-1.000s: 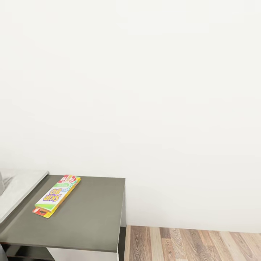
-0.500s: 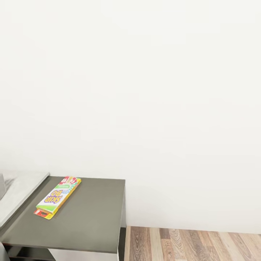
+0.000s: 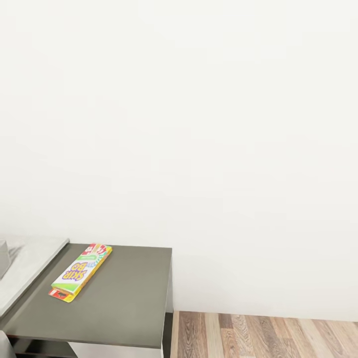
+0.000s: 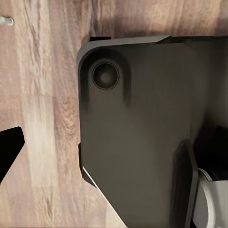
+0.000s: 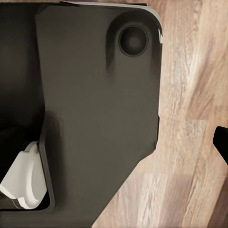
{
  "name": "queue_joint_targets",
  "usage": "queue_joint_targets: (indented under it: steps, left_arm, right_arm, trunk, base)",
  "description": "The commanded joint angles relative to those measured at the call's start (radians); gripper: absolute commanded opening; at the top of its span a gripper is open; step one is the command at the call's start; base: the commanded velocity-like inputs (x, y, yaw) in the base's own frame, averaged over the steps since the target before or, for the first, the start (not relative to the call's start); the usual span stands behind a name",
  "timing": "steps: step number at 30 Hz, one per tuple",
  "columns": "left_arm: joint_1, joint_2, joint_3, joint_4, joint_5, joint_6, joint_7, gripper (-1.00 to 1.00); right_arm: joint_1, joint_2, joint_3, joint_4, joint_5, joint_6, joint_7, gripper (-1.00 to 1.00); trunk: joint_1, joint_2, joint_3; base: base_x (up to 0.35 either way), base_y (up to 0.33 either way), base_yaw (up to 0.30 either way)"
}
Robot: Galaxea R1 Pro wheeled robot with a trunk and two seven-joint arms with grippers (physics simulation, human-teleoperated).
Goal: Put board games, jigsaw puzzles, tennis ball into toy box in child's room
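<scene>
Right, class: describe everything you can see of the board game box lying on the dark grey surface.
The board game is a thin, flat rectangular box, seemingly cardboard, closed. Its printed cover is white, green, yellow and red, with purple "SKIP BO" lettering. It lies flat and slanted on the dark grey top, near that top's left edge, beside a paler surface, with nothing else touching it.

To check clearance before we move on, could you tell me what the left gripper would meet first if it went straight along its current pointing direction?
Most likely the robot's own dark base plate, which lies straight ahead in the left wrist view with the wood floor beyond its edge; depth is unclear.
</scene>
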Motion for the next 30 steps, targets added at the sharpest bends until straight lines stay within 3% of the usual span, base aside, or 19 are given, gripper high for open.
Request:
queue_joint_targets:
  steps: [1,30]
  left_arm:
    - [0.0,0.0,0.0,-0.002,-0.001,-0.003,0.0,1.0]
    - [-0.001,0.0,0.001,-0.014,0.001,-0.002,-0.005,1.0]
  right_arm:
    - [0.0,0.0,-0.001,0.0,0.0,-0.001,0.0,1.0]
    - [0.0,0.002,-0.004,-0.002,-0.005,-0.02,0.0,1.0]
  trunk:
    - [-0.004,0.006,0.002]
    - [-0.115,0.209,0.093]
  base:
    - [0.0,0.0,0.0]
    - [0.0,0.0,0.0]
